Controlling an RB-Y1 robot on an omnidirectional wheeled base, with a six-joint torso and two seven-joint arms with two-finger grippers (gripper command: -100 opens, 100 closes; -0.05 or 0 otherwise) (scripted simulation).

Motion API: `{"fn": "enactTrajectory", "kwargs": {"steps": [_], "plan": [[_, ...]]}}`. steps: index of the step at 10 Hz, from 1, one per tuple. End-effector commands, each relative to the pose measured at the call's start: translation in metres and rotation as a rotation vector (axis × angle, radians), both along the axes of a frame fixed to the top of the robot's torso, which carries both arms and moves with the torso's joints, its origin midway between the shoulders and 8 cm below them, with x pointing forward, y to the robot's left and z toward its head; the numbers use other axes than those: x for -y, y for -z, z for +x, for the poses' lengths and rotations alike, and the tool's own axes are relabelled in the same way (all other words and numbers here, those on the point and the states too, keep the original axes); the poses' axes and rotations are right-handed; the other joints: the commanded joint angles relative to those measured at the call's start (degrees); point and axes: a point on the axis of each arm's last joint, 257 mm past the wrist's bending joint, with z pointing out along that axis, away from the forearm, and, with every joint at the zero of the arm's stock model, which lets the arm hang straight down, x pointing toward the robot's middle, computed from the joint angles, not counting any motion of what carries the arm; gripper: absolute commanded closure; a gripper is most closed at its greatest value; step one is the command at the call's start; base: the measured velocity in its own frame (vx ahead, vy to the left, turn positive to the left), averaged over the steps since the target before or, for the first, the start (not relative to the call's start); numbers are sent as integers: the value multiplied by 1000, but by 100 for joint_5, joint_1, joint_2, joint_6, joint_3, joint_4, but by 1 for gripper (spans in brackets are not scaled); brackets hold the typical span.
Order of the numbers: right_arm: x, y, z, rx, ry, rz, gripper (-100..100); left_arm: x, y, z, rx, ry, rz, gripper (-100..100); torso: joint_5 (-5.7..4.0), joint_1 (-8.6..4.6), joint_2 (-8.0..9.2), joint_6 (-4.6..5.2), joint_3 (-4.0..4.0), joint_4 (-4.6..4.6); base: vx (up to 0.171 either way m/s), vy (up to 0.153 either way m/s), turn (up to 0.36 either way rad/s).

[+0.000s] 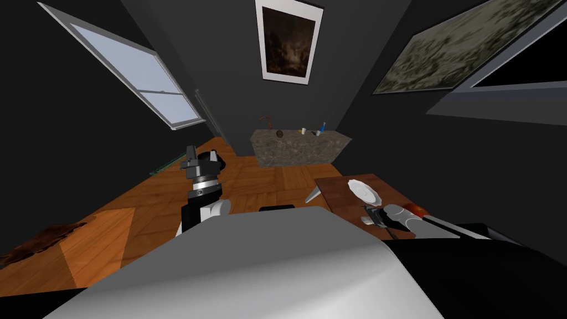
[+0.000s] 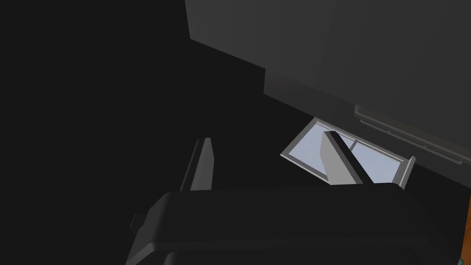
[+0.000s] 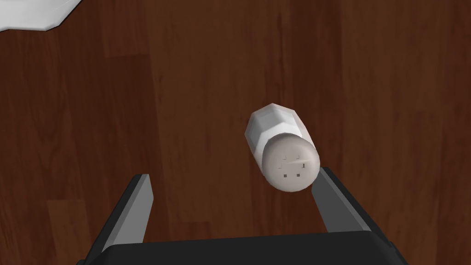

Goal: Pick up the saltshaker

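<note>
Grasp off-centre — shift before closing

Centre-left of head view, left gripper (image 1: 191,159) was idle, fingers apart. Lower right, over the dark table (image 1: 338,191), right gripper (image 3: 232,175) hung spread. The white saltshaker (image 3: 281,142) stood just beside one finger — it needed centring, then a descent.

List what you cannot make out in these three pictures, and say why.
Right wrist view: the white plate is cut off by the picture's corner.
Right wrist view: the saltshaker hides its own base behind its cap.
Head view: the items on the stone counter are too small to name.
</note>
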Motion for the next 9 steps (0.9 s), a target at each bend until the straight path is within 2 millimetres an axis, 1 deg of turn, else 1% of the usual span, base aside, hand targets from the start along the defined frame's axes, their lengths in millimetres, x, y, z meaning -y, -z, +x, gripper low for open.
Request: {"fn": "enactTrajectory", "kwargs": {"steps": [1,2,4,5,6,8,9], "plan": [[4,-6,17,25,-25,-21,-100,0,0,0,0,0,0,0,0,0,0,0,0,0,35,-5,-237],[1,-3,15,27,-15,-11,-100,0,0,0,0,0,0,0,0,0,-10,5,-5,-2,50,8,-104],[-3,3,4,-5,-21,-1,-100,0,0,0,0,0,0,0,0,1,-13,-3,-8,-3,24,-3,26],[3,-6,23,26,-44,-25,-100,0,0,0,0,0,0,0,0,-1,-7,-1,-4,-2,44,-18,-204],[0,-2,17,12,-41,-17,-100,0,0,0,0,0,0,0,0,-5,-13,5,-7,-3,58,-4,-124],[-4,4,6,-11,-39,-6,-100,0,0,0,0,0,0,0,0,1,-14,-3,-9,-3,20,5,14],[2,-5,23,11,-64,-32,-100,0,0,0,0,0,0,0,0,1,-6,-1,-4,-2,44,0,-211]]}}
